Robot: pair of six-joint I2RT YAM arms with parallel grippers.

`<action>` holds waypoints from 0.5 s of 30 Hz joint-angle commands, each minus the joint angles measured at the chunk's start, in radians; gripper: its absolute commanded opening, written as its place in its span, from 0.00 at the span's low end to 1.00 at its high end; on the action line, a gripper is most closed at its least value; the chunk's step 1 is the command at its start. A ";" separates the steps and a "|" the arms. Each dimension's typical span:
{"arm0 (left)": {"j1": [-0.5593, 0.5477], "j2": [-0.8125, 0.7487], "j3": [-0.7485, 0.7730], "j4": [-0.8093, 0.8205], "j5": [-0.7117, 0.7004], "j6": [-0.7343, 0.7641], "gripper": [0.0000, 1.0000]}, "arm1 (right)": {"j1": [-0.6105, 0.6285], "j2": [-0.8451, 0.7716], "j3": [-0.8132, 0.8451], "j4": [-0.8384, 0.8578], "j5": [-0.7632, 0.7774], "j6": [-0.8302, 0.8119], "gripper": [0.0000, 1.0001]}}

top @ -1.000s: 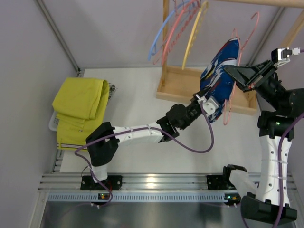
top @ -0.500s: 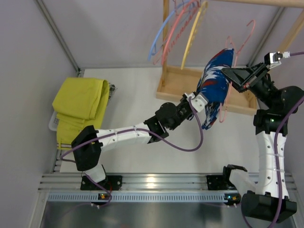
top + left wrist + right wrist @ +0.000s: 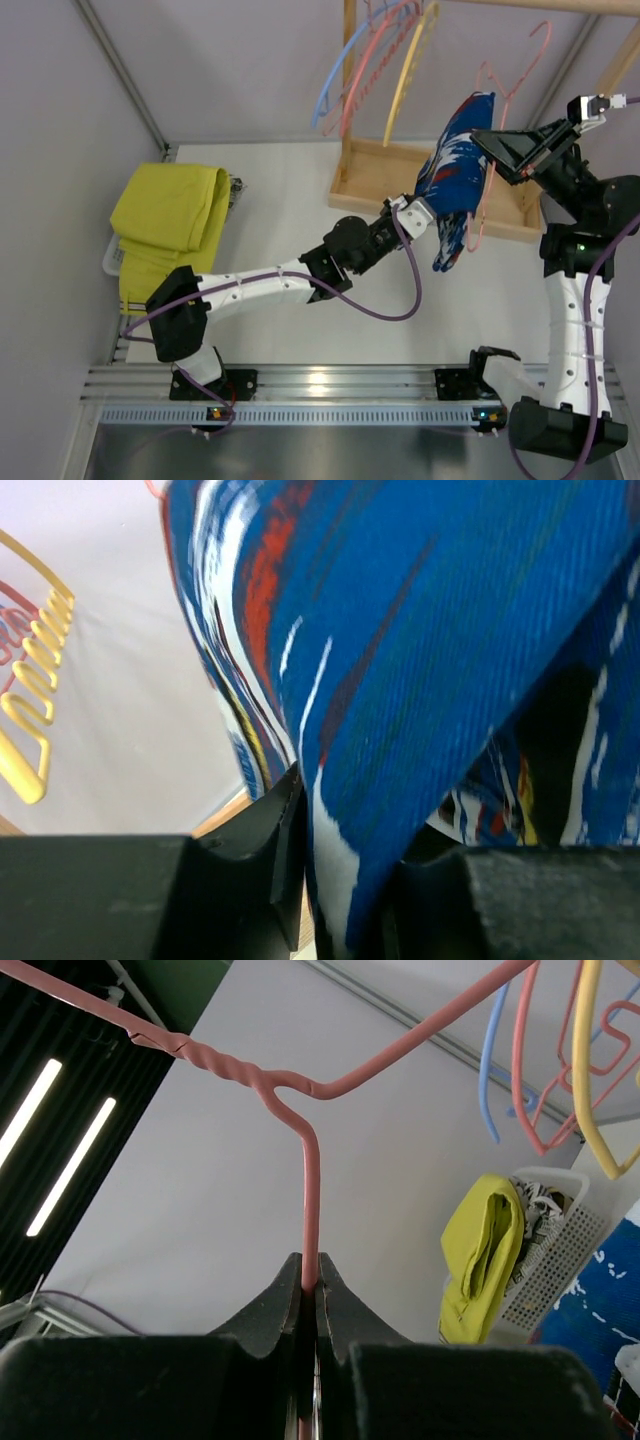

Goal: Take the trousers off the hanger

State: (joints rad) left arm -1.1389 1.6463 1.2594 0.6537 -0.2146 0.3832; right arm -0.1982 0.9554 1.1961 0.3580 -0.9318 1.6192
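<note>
The royal-blue trousers (image 3: 455,165) with white and red patches hang slantwise over the pale-pink hanger (image 3: 497,78), which is held in the air at the right. My left gripper (image 3: 424,213) is slightly open around the lower part of the trousers. In the left wrist view the cloth (image 3: 430,630) fills the middle and right of the frame and runs between the jaws of my left gripper (image 3: 350,850). My right gripper (image 3: 492,142) is shut on the hanger's wire stem (image 3: 310,1180), just below the twisted neck, with the wire pinched in my right gripper (image 3: 310,1268). The hanger's lower bar is mostly hidden by cloth.
A wooden rack base (image 3: 385,178) stands at the back, with blue (image 3: 335,70), pink (image 3: 368,75) and yellow (image 3: 408,65) hangers hanging above it. A folded yellow garment (image 3: 170,225) lies on a white basket (image 3: 110,262) at the left.
My left gripper has pulled the trousers' lower part to the left, stretching the cloth along a slant. My right gripper has held the hanger nearly in place.
</note>
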 commanded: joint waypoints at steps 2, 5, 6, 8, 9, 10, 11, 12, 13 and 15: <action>0.001 -0.036 -0.005 0.092 0.018 -0.026 0.31 | 0.013 -0.006 0.132 0.150 0.050 0.002 0.00; 0.001 -0.023 0.011 0.093 0.009 -0.030 0.40 | 0.014 -0.012 0.126 0.136 0.047 -0.001 0.00; 0.001 -0.016 0.030 0.093 0.003 -0.038 0.42 | 0.016 -0.020 0.123 0.131 0.047 -0.005 0.00; 0.001 -0.010 0.047 0.095 0.006 -0.044 0.43 | 0.017 -0.024 0.109 0.122 0.045 -0.005 0.00; 0.001 -0.006 0.052 0.093 0.009 -0.047 0.43 | 0.017 -0.027 0.106 0.122 0.045 -0.008 0.00; 0.001 0.001 0.057 0.093 0.011 -0.049 0.43 | 0.019 -0.027 0.105 0.119 0.045 -0.007 0.00; 0.001 0.004 0.067 0.093 0.011 -0.047 0.41 | 0.019 -0.029 0.103 0.121 0.045 -0.007 0.00; 0.001 0.007 0.074 0.095 0.009 -0.046 0.37 | 0.019 -0.032 0.102 0.121 0.045 -0.007 0.00; 0.001 0.015 0.081 0.093 0.008 -0.044 0.34 | 0.017 -0.030 0.102 0.119 0.044 -0.007 0.00; 0.001 0.020 0.107 0.093 -0.008 -0.046 0.22 | 0.019 -0.037 0.091 0.113 0.042 -0.015 0.00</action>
State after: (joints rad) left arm -1.1408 1.6608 1.2972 0.6731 -0.2039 0.3573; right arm -0.1978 0.9619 1.2514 0.3485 -0.9298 1.6264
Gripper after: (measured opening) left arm 0.247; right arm 0.028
